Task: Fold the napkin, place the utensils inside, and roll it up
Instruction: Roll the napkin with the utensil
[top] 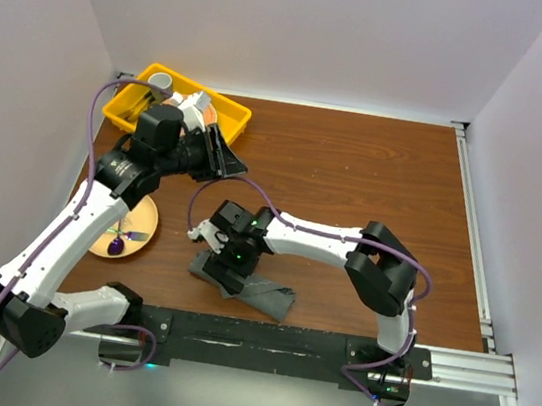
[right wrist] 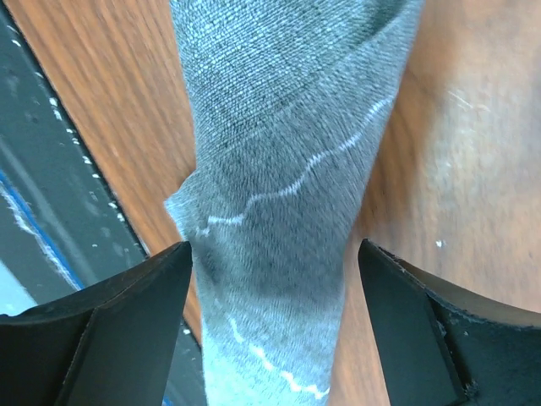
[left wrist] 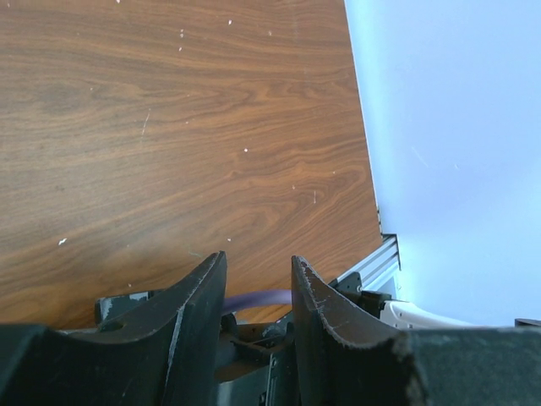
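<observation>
The napkin (right wrist: pixel 279 186) shows pale stitching only close-up, between the spread right fingers (right wrist: pixel 101 330).

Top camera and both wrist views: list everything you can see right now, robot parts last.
table: one, brown wood, fills the work area
napkin: one, grey-green, bunched into a strip, at the front edge, left of centre
bin: one, yellow, far left corner
cup: one, pale, inside the bin
plate: one, orange-yellow, left side, partly under the left arm
utensil: purple, on the plate, count unclear
left end effector: black, open, holding nothing, beside the bin
right end effector: black, open, straddling the napkin
</observation>
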You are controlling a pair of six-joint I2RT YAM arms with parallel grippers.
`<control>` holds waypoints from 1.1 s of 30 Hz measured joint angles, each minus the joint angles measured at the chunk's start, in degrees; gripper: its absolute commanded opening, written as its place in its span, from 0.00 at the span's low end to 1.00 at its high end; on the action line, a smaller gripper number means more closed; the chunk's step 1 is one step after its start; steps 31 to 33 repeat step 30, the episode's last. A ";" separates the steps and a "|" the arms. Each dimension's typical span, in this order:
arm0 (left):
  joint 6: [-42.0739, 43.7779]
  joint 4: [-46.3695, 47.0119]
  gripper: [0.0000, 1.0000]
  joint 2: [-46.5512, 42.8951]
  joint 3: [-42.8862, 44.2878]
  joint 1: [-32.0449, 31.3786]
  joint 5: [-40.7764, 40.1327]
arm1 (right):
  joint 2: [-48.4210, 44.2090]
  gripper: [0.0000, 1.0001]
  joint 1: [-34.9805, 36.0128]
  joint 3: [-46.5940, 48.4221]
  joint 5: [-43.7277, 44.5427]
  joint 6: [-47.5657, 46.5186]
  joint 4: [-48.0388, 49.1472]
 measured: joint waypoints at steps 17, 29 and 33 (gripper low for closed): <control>-1.31 -2.97 0.55 -13.86 7.08 0.07 -17.77 | -33.53 0.98 -0.13 -1.46 27.67 27.96 -8.83; -1.09 -0.81 0.61 -19.78 0.55 0.07 -20.20 | -79.87 0.98 -0.42 -20.11 49.66 56.41 -21.22; -1.09 -0.74 0.63 -19.89 0.37 0.07 -20.20 | -80.48 0.98 -0.42 -20.31 50.18 56.96 -21.35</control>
